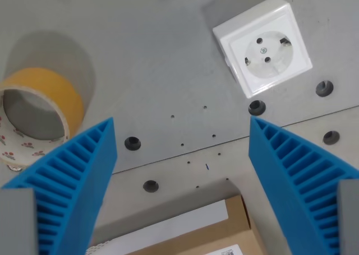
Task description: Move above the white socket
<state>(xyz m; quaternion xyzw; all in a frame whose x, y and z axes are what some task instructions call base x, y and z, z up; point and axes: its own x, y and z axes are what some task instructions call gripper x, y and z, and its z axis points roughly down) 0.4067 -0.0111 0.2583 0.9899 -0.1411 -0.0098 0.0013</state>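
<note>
Grey perforated metal tabletop (pixel 146 59) fills the frame, bare beneath the gripper (pixel 182 131), whose ribbed blue fingers (pixel 78 182) stand wide apart, holding nothing. Approach is unfinished, I judge: the white square plastic socket (pixel 262 46) sits upper right, so the next move should shift that way. A brown cardboard box (pixel 213 235) at bottom centre carries a label too cropped to read; the yellow tape roll (pixel 35 115), left, shows a floral print.

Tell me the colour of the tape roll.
Yellow on the tape roll, seen in the wrist view, at its left.

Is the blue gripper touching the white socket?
Apart. The wrist view shows bare grey table between the open gripper and the white socket.
</note>
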